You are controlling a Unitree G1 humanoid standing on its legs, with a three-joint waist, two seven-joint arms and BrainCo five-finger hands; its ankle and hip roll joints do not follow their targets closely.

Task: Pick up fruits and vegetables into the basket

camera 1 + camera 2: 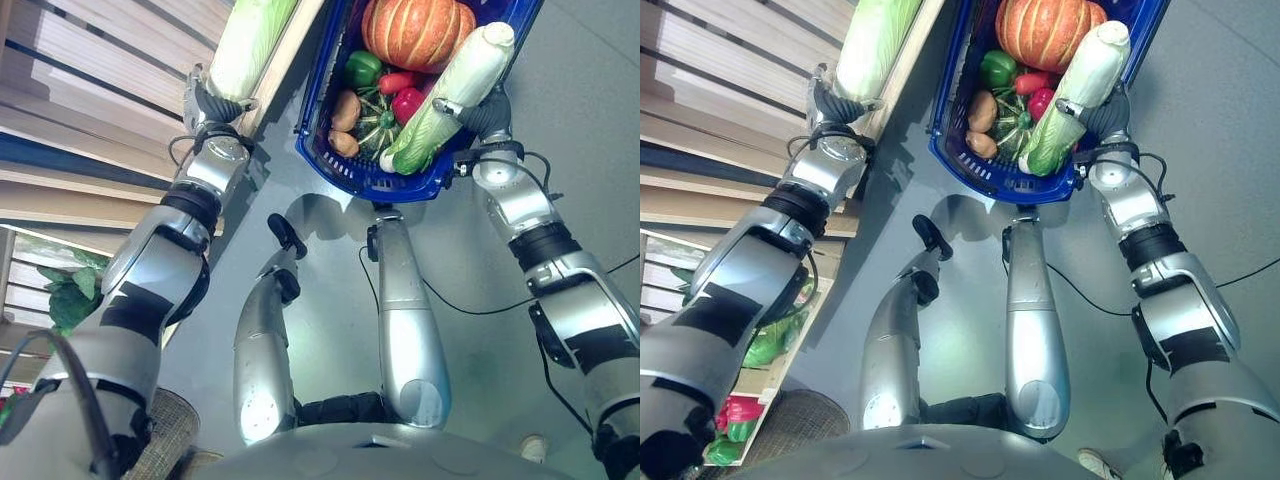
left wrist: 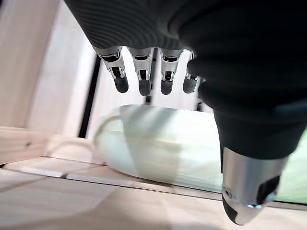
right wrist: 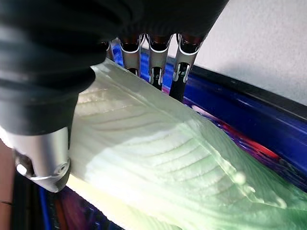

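**Cabbage over basket — release low**

Right hand [image 1: 478, 108] grips a napa cabbage [image 1: 450, 90] above the blue basket [image 1: 330, 150]. Lower it beside the pumpkin [image 1: 415, 30] before letting go. Left hand [image 2: 144, 72] — fingers relaxed over a second cabbage [image 2: 158, 148] on the wooden shelf [image 2: 72, 201].

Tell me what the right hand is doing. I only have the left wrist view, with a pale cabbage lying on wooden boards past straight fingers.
Observer: The right hand is curled round a second cabbage, whose green leafy end is inside the blue basket.
Operator: What else is in that basket?
Observer: A pumpkin at the far end, with a green pepper and a red pepper nearer.
Operator: Any other produce near my left arm?
Observer: Leafy greens sit lower on the wooden rack, beside that arm.
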